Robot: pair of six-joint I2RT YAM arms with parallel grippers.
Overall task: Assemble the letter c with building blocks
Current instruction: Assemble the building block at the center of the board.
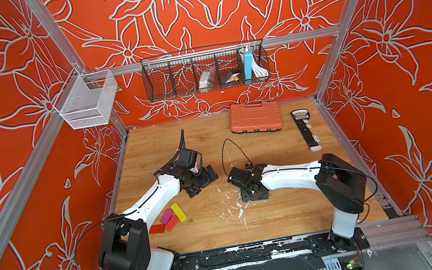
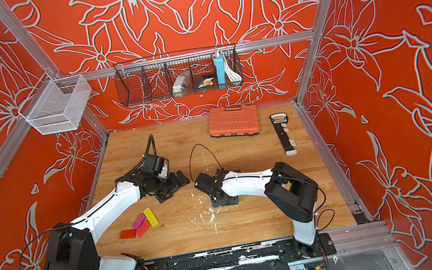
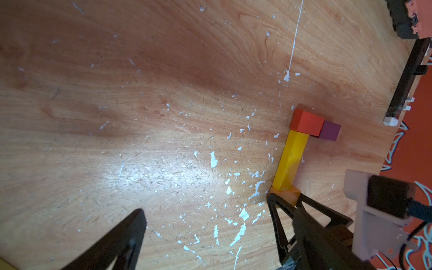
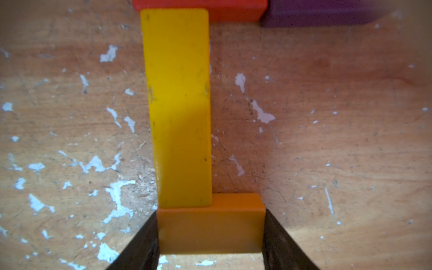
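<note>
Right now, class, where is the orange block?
In the right wrist view, the orange block sits between the fingers of the right claw, against one end of the yellow bar, opposite the red block.

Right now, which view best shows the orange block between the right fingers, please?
The right wrist view: the orange block lies close, clamped between the fingers of the right gripper. The left wrist view shows a sliver; both top views hide it under the gripper.
</note>
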